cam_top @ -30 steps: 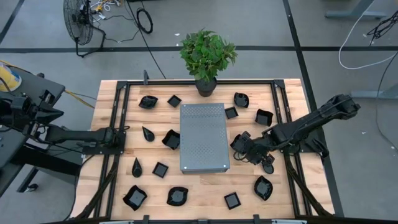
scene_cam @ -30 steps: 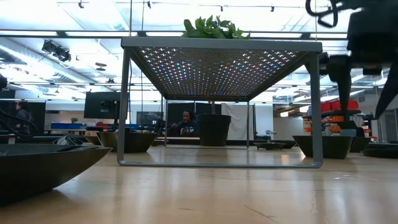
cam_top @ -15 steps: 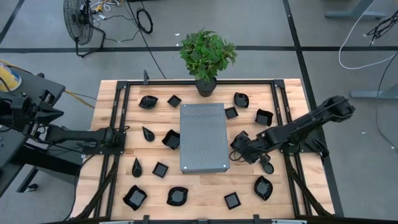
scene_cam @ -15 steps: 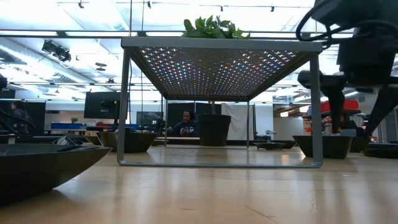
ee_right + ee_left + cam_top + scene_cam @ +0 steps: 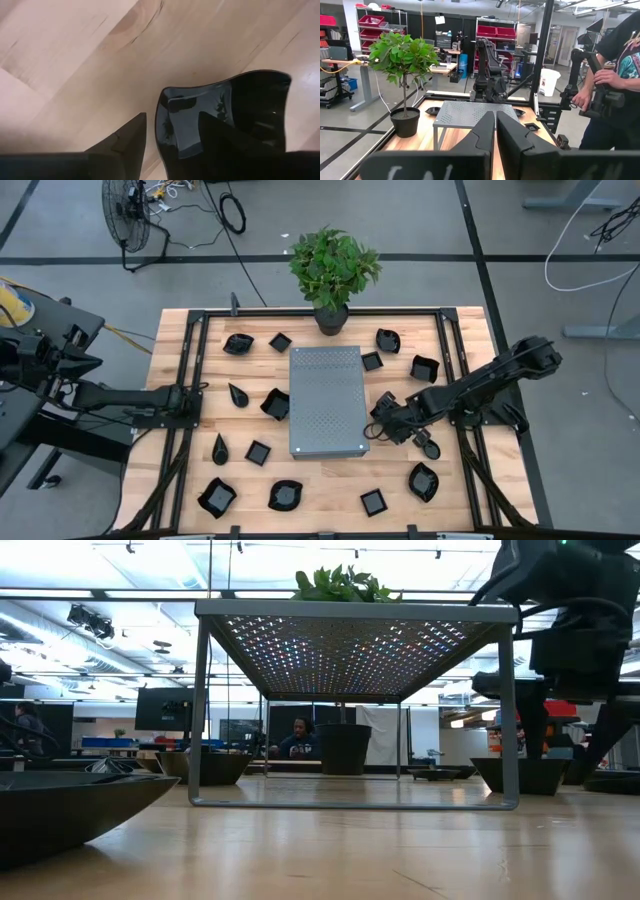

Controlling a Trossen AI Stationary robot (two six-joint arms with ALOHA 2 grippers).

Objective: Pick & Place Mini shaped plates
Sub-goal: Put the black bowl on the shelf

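Right pincer point(image 5: 384, 423) wide, straddling a black plate's point(image 5: 225, 117) rim beside grey stand point(image 5: 327, 400) | left pincer point(image 5: 495, 131) closed, idle | stand top bare; plates scattered on surface point(image 5: 320, 485).

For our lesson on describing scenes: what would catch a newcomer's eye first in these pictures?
The grey perforated stand in the middle of the wooden table, ringed by scattered glossy black mini plates. Next, the leafy potted plant at the far edge. Then the right hand, open, straddling the rim of one black dish beside the stand.
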